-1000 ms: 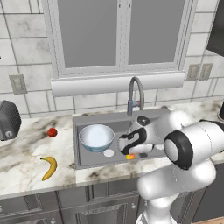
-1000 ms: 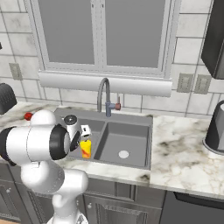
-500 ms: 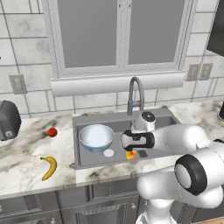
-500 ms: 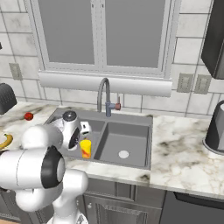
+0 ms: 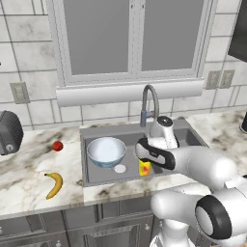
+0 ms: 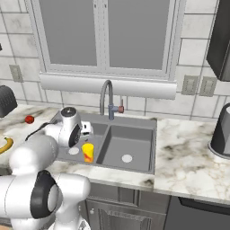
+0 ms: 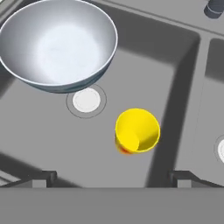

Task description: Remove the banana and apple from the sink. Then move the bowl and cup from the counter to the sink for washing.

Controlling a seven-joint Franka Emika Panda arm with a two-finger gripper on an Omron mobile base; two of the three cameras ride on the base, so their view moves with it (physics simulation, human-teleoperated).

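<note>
— What does the left base view add to the hand view?
— The banana (image 5: 54,185) and apple (image 5: 57,145) on the counter (image 5: 29,169), at left.
— And the claw (image 7: 111,177)?
— Spread wide, holding nothing, above the cup (image 7: 137,131) at frame centre.
— The sink (image 7: 48,140)?
— Its left basin holds the upright cup and, upper left, the bowl (image 7: 59,43).

A white marble countertop with grey-brown veining (image 5: 29,181) is seen above grey cabinets. A small curved yellow banana (image 5: 54,185) and a tiny round red apple (image 5: 57,145) are laid on it, well apart, left of the dark grey double-basin sink (image 5: 96,174). A dark rounded appliance (image 5: 8,132) is stood at its far left.
</note>
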